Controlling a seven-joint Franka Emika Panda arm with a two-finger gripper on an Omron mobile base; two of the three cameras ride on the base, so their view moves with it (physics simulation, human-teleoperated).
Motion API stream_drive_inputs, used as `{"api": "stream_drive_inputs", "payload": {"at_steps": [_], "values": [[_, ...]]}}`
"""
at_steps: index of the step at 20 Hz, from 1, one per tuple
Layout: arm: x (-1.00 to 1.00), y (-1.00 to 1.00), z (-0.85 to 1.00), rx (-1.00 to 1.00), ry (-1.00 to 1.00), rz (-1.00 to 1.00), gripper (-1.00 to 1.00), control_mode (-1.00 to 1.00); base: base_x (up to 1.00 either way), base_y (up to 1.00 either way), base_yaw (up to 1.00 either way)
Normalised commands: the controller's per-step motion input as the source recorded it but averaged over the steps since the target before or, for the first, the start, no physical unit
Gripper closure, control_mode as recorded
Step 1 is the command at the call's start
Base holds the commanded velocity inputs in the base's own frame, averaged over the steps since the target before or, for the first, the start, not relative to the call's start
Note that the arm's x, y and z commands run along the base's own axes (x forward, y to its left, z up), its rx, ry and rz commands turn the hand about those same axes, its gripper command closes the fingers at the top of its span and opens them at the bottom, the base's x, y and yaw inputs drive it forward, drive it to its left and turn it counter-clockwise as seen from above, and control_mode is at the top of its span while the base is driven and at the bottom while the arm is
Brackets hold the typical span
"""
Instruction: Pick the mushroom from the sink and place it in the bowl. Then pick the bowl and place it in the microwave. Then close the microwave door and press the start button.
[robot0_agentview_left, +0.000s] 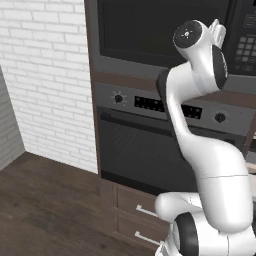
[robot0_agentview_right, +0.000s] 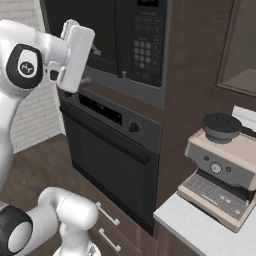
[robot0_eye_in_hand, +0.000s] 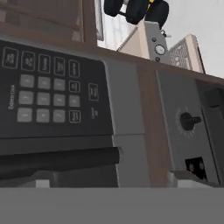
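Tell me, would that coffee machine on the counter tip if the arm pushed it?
Probably not: the coffee machine looks boxy, wide at its base and flat on the counter, so likely heavy. It would sooner slide. Its round dark top part might shift.

From the left base view my arm (robot0_agentview_left: 210, 165) climbs from the lower right of the frame, bends left at mid-height, then reaches to the upper right, where the wrist joint (robot0_agentview_left: 189, 35) sits near the top. In the right base view the arm rises along the left edge and the hand (robot0_agentview_right: 75, 57) tilts at the upper left. I cannot tell how the fingers stand.
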Motion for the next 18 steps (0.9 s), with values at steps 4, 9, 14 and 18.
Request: {"api": "stream_drive_inputs", "payload": {"at_steps": [4, 9, 14, 18], "values": [[-0.92, 0.24, 0.12, -0.06, 0.09, 0.07, -1.00, -1.00, 0.00, 0.00, 0.00], [-0.95, 0.07, 0.12, -0.16, 0.39, 0.15, -1.00, -1.00, 0.00, 0.00, 0.00], [-0.87, 0.00, 0.00, -0.25, 0.38, 0.27, -1.00, -1.00, 0.00, 0.00, 0.00], [-0.84, 0.00, 0.00, -0.30, 0.20, 0.28, -1.00, -1.00, 0.00, 0.00, 0.00]]}}
